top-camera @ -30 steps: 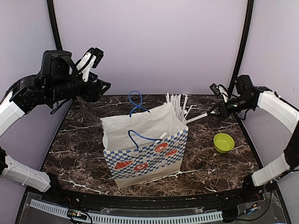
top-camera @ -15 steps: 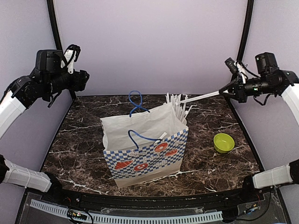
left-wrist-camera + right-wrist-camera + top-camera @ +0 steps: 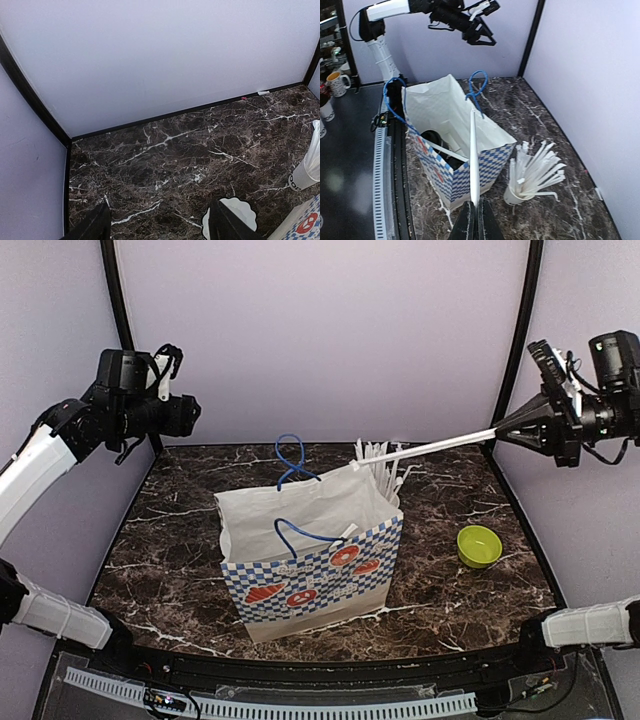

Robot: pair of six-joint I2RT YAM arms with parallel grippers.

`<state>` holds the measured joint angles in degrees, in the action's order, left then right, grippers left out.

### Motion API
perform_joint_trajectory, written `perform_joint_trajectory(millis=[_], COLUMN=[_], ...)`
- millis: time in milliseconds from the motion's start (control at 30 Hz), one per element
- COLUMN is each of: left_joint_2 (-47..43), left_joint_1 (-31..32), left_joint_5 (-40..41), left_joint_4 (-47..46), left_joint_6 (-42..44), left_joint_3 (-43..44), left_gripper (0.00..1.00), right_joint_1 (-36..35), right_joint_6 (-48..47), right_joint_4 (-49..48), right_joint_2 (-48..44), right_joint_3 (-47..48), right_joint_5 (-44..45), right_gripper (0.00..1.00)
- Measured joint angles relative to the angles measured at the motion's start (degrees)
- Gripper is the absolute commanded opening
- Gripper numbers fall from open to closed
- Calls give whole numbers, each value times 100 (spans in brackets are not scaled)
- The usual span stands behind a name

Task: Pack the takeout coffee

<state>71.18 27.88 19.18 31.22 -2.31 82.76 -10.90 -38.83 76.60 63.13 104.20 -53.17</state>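
Note:
The takeout coffee shows only as black lidded shapes (image 3: 434,138) deep inside the white bag with a blue check band (image 3: 310,545), which stands open. A white wrapped straw (image 3: 442,148) lies across them in the bag. My right gripper (image 3: 508,430) is high at the right, shut on another long white wrapped straw (image 3: 425,449) whose far end hangs over the bag's back right corner. In the right wrist view the gripper (image 3: 474,209) pinches that straw (image 3: 473,150). My left gripper (image 3: 190,416) is raised at the back left, open and empty (image 3: 160,215).
A white paper cup of straws (image 3: 385,468) stands behind the bag's right corner and also shows in the right wrist view (image 3: 532,170). A lime-green bowl (image 3: 479,545) sits at the right. A flat white scalloped piece (image 3: 239,210) lies behind the bag. Blue bag handles (image 3: 291,457) stick up.
My right gripper has risen up and to the right with the straw, drawing it away from the straw cup. My left arm has dropped and shifted slightly, staying open.

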Motion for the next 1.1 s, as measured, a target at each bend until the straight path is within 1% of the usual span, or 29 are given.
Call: perform_joint_trajectory(millis=[167,300,367,567,600,633,667,767,833,900,1000,1100], left_joint_2=[0,-20,-55,-168,-177,-184,-190,-190,-190,-190,-190,-190], left_joint_1=[-2,-2,-2,-2,-2,-2,-2,-2,-2,-2,-2,-2], left_joint_5=[-232,-398,-468,-525,-525,-525,-525,-525,-527,-527,-525,-522], left_joint_4=[-24,-83,-116,-149,-162,-179,-203,-247,-249,-278,-358,-426], left_joint_6=[-42,-63,-72,-63,-50,-42,-31,0,24,59,105,208], left_joint_3=[0,-17,-55,-214,-249,-284,-326,-420,-446,-448,-448,-450], left_gripper=[68,69,69,69,69,69,69,69,70,70,70,71], right_joint_1=[-981,-1840,-2142,-2861,-3012,-3171,-3322,-3646,-3744,-3707,-3429,-2844], right_joint_6=[-92,155,258,382,396,402,411,457,501,503,566,636], right_joint_4=[201,-74,-140,-302,-321,-330,-323,-313,-330,-367,-422,-627], right_joint_2=[610,1381,1744,2734,2870,3001,3134,3517,3692,3759,3718,3512], right_joint_3=[-223,-214,-46,846,949,1034,1115,1373,1493,1556,1663,1657], right_joint_5=[98,590,822,1222,1268,1311,1349,1467,1585,1709,1742,1720], right_gripper=[0,0,0,0,1,11,25,47,59,64,68,71])
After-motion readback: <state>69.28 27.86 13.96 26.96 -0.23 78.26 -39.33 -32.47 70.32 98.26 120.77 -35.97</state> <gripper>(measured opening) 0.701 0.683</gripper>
